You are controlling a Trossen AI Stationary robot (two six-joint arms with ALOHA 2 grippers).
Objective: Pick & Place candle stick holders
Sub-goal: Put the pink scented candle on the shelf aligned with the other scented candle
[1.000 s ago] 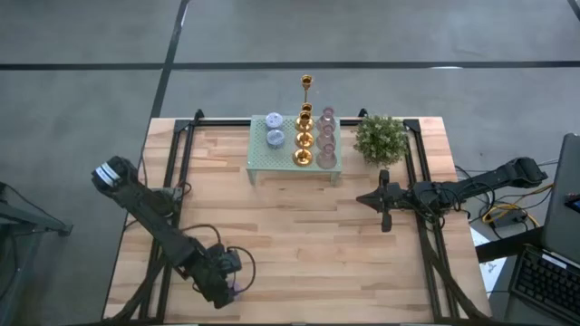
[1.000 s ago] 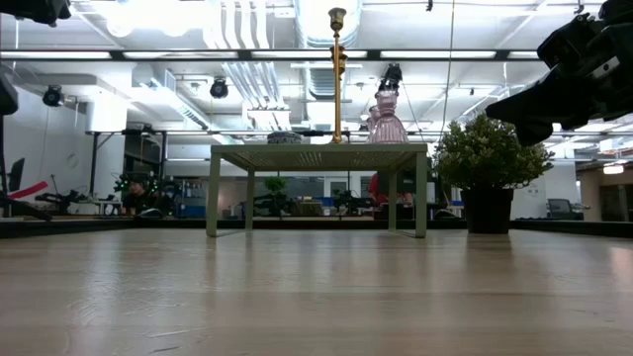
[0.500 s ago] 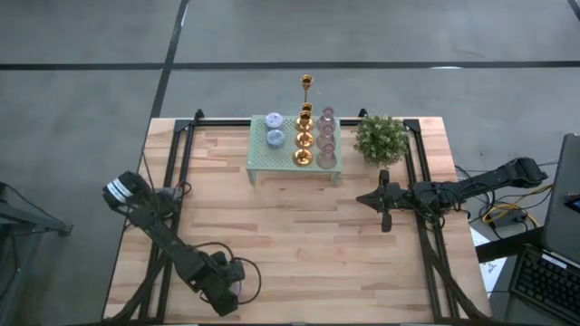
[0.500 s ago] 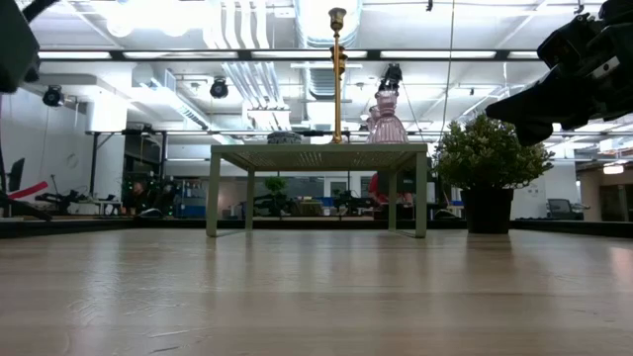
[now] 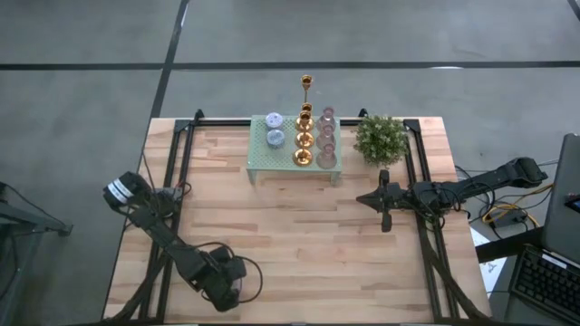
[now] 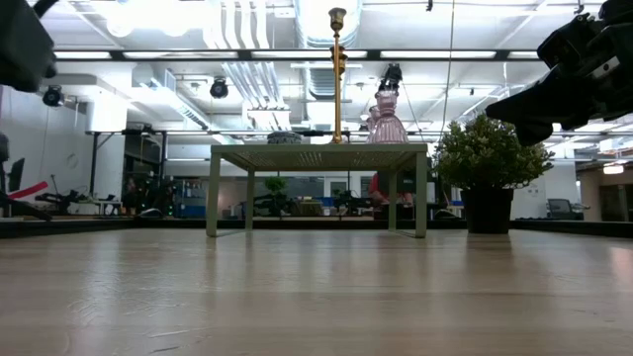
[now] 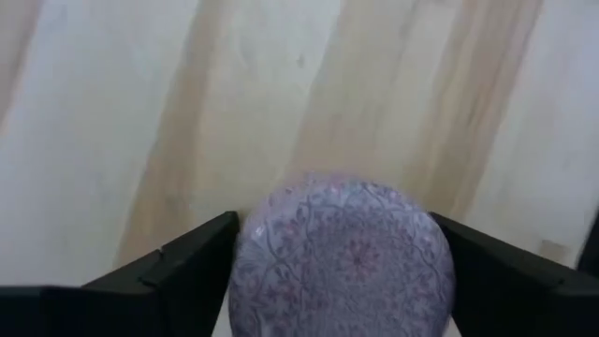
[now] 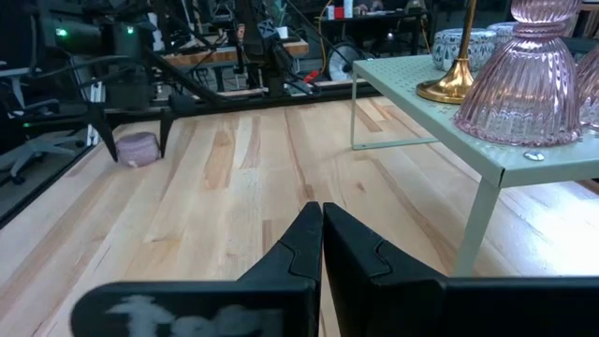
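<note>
A squat lilac patterned candle stick holder (image 7: 344,255) stands on the table near its near-left corner; it also shows in the right wrist view (image 8: 138,148). My left gripper (image 5: 224,290) is closing around it. The other holders stand on the mint-green stand (image 5: 261,159): two pastel ones (image 5: 275,130), a row of gold ones (image 5: 304,138) with a tall thin one (image 5: 306,87) at the far end, and pink glass ones (image 5: 326,140). My right gripper (image 5: 362,199) is shut and empty, hovering right of centre. My left gripper is about to pinch the lilac holder by its round side wall (image 7: 251,245), one finger (image 7: 187,267) on each side. The fingers come from above, pointing down. The holder sits upright with its bottom on the table (image 8: 138,163).
A bushy green plant (image 5: 380,138) in a dark pot stands right of the stand. Black rails run along the table's left (image 5: 172,181) and right (image 5: 421,181) sides. Bare wood lies between the stand and the near edge.
My left arm has folded lower, and its gripper has gone down around the lilac holder. In the last half second it has kept moving, and it is closing.
</note>
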